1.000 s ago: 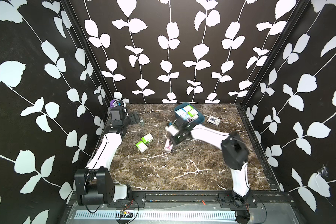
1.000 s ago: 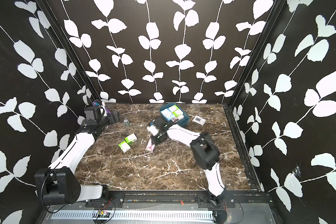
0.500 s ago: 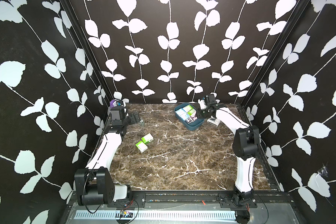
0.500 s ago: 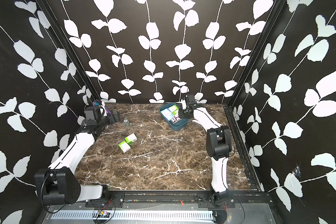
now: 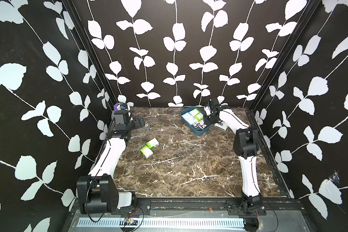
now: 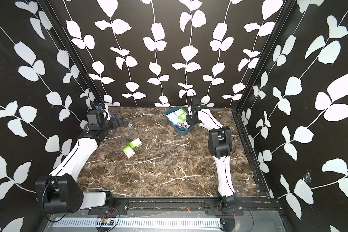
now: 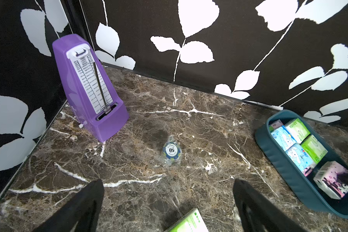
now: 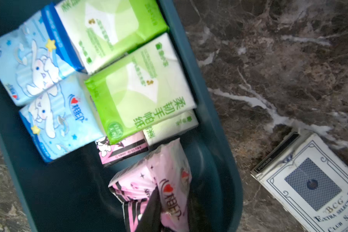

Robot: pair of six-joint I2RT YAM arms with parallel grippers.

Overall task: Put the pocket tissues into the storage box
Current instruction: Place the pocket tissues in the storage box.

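The storage box (image 5: 197, 131) is set at the back of the table (image 5: 189, 160), right of centre, with pocket tissues (image 5: 191, 118) laid in it. A card deck (image 8: 311, 180) is placed just right of it. 2 packs (image 5: 152, 143) are left well apart, left of centre. A metronome (image 7: 88, 86) is stood in the back left corner, a chip (image 7: 171, 151) nearby.

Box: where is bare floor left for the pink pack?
Bare floor lies in the box's near end, bordered by the blue packs, the wall and the pink pack in the right gripper. The far end is crowded with blue and green packs.
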